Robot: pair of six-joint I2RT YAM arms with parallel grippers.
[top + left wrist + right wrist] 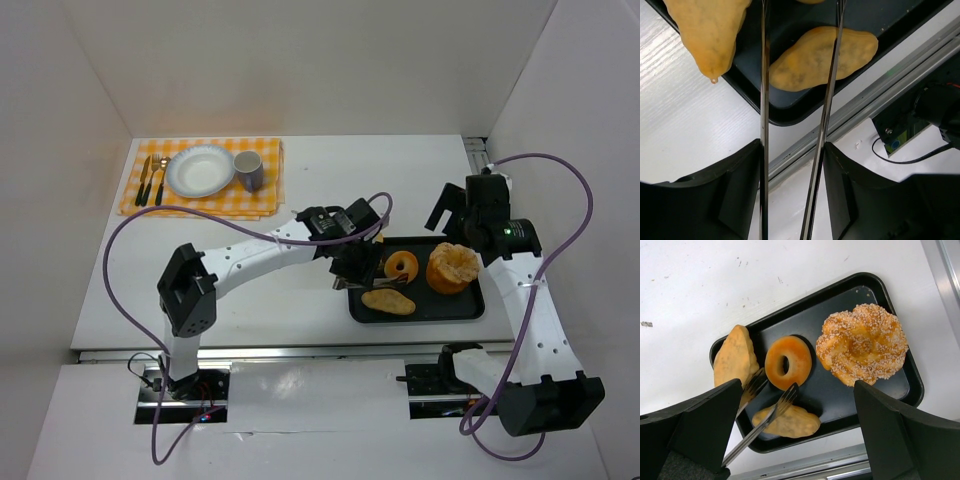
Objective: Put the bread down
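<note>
A black tray (470, 305) holds a ring donut (401, 266), a sugared crown bread (452, 268) and a flat oval bread (388, 301). The right wrist view also shows a triangular bread (734, 359) at the tray's left end. My left gripper (350, 262) is closing on metal tongs (774, 411). The tongs' two blades (764, 100) stand apart; one tip lies by the donut (787, 361), the other on the triangular bread (707, 30). The oval bread (820, 57) lies under the blades. My right gripper (452, 212) hovers open and empty above the tray's far edge.
A yellow checked placemat (215, 205) at the far left carries a white plate (200, 170), a grey cup (248, 170) and cutlery (152, 180). White walls enclose the table on three sides. A metal rail (875, 95) runs along the near edge.
</note>
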